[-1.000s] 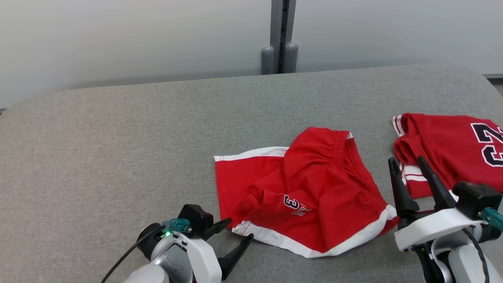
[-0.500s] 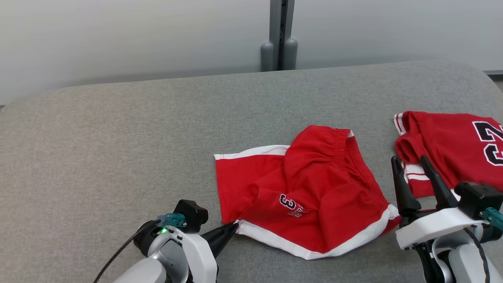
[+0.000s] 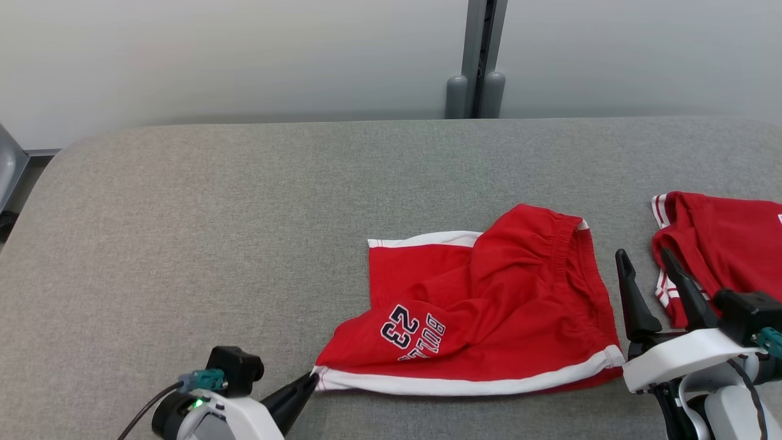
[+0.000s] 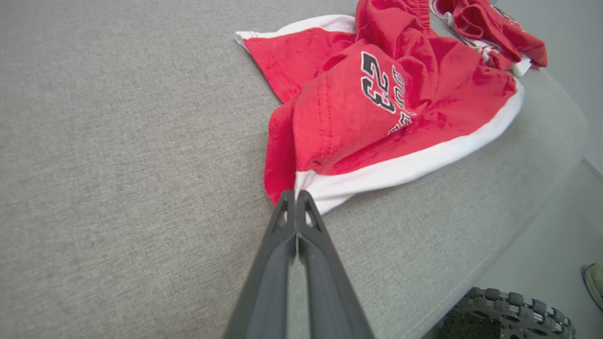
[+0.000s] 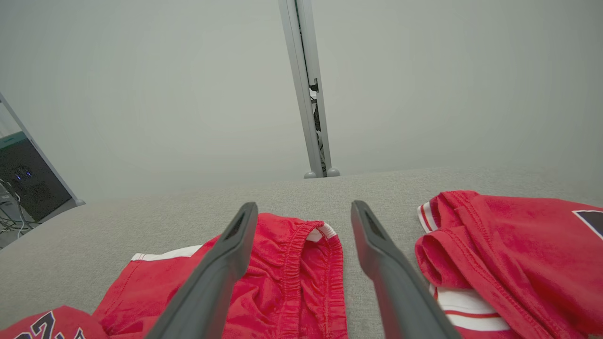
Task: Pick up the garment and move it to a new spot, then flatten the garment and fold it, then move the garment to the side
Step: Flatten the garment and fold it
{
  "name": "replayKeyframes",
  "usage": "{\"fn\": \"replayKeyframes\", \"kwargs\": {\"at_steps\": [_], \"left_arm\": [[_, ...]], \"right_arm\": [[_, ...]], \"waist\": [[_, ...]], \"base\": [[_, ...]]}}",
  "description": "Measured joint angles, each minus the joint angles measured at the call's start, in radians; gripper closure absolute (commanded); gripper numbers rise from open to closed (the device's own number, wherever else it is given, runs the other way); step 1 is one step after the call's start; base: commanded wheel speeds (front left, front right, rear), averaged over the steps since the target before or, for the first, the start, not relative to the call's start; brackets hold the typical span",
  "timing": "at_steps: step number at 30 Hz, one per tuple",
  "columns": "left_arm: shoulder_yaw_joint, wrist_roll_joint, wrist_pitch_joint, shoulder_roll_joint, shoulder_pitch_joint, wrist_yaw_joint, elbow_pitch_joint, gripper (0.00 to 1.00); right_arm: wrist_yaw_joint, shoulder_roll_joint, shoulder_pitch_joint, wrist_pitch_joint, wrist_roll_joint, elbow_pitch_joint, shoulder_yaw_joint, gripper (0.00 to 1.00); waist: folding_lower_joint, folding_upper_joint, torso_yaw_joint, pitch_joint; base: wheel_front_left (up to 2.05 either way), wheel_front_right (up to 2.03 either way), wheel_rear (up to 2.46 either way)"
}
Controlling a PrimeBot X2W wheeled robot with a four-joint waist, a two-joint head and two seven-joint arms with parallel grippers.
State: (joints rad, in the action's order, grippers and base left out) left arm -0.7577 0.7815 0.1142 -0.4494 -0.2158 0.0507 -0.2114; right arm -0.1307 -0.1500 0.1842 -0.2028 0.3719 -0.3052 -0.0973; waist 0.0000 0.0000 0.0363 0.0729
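a robot lab or test bay, by the look: plain pale partition panels (image 3: 244, 55) joined by a grey metal post (image 3: 479, 55), a grey fabric-covered worktop (image 3: 183, 214), dark cabled equipment (image 5: 23, 183) beside.

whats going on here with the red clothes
The robot's left gripper has its jaws shut on the white-hemmed corner of the crumpled red shorts, which lie on the grey padded surface. The right gripper hangs open between the shorts and a red jersey, holding nothing.
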Motion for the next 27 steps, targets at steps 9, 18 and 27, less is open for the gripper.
{"fn": "replayKeyframes", "kwargs": {"at_steps": [9,18,27], "left_arm": [[0.017,0.023,-0.03,-0.011,0.078,-0.052,-0.031,1.0],[0.018,0.003,-0.071,0.004,0.088,-0.088,-0.123,1.0],[0.03,0.014,-0.108,0.021,0.084,-0.074,-0.146,0.0]], "right_arm": [[0.0,-0.003,-0.001,0.008,0.0,0.003,-0.007,0.0],[0.0,-0.002,-0.006,0.01,0.0,0.005,-0.008,0.0],[0.0,0.001,-0.006,0.015,0.0,0.002,-0.012,0.0]], "waist": [[-0.0001,0.0,0.004,-0.003],[0.0,0.0,0.0,0.002],[0.0,0.0,0.0,0.003]], "base": [[0.0,0.0,0.0],[0.0,0.0,0.0],[0.0,0.0,0.0]]}}
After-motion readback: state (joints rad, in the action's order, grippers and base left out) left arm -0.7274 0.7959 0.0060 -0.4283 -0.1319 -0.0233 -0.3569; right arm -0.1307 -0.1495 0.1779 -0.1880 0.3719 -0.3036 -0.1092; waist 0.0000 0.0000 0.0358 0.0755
